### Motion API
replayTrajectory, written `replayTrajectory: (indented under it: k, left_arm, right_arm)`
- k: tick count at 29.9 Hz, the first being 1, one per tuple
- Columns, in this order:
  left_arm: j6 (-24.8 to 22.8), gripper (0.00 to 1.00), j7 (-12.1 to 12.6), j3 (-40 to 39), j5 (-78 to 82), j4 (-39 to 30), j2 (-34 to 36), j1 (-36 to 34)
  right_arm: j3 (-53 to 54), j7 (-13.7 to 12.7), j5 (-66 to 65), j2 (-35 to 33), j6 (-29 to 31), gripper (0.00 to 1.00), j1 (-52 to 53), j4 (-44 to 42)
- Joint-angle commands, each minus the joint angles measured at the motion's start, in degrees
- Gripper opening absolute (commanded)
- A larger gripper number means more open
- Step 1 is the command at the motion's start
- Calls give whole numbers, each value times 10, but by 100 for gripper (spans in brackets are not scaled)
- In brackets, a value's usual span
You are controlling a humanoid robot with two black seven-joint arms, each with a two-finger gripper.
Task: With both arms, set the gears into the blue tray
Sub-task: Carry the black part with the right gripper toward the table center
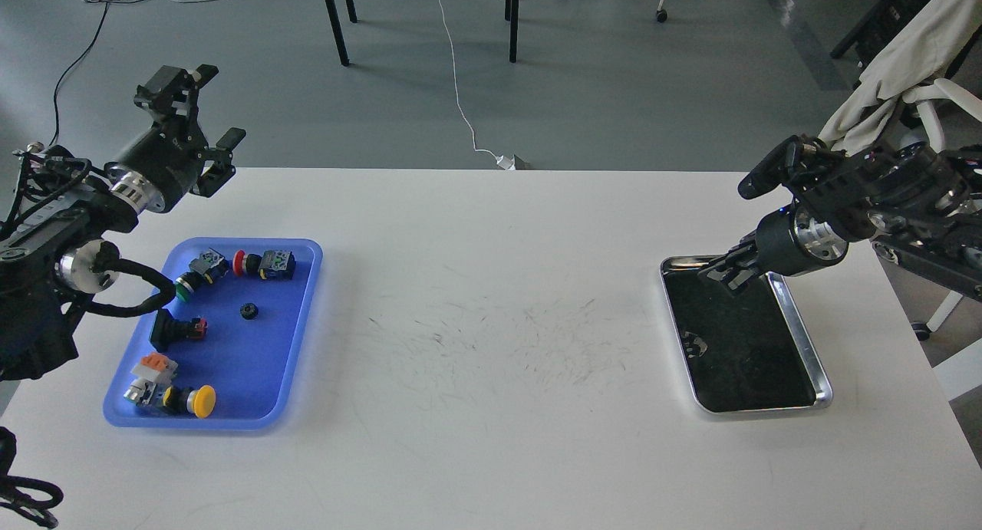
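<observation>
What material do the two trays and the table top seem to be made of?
The blue tray looks like moulded plastic: even matte colour, soft rounded corners and rim. The silver tray looks like polished metal: its rim shines and mirrors light; its dark inside may be a lining, which I cannot tell. The table top looks like white laminate or painted board, matt, with fine dark scuffs in the middle.

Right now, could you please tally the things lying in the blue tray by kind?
Push-button switches: 5
Gears: 1
Total in the blue tray: 6
</observation>
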Motion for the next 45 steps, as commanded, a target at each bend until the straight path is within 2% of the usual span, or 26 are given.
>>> replayTrajectory:
  k: [1,2,7,18,24,33,37,45]
  left_arm:
    - [0,99,0,0,0,0,2,-1]
    - [0,99,0,0,-1,-1,3,-1]
    - [0,99,0,0,-1,-1,18,-2]
    - [0,99,1,0,2,-2,46,-9]
    - [0,99,1,-2,0,-4,66,-9]
    - [0,99,1,-4,-1,-7,92,-10]
    - [0,99,1,-4,-1,-10,106,-10]
    - [0,99,1,-4,-2,-10,125,-11]
  right_arm:
    - [42,-3,3,8,0,1,14,-12]
    - [60,-5,3,15,-1,1,13,-17]
    - [103,-20,3,66,-86,1,-1,-30]
    - [149,-18,4,157,-246,1,-72,-51]
    - [147,-17,3,217,-281,1,-89,-58]
    - [132,-13,-5,302,-291,1,-125,-86]
    - [125,-11,-5,350,-312,1,-144,-125]
    - [106,-11,-6,351,-331,1,-169,-160]
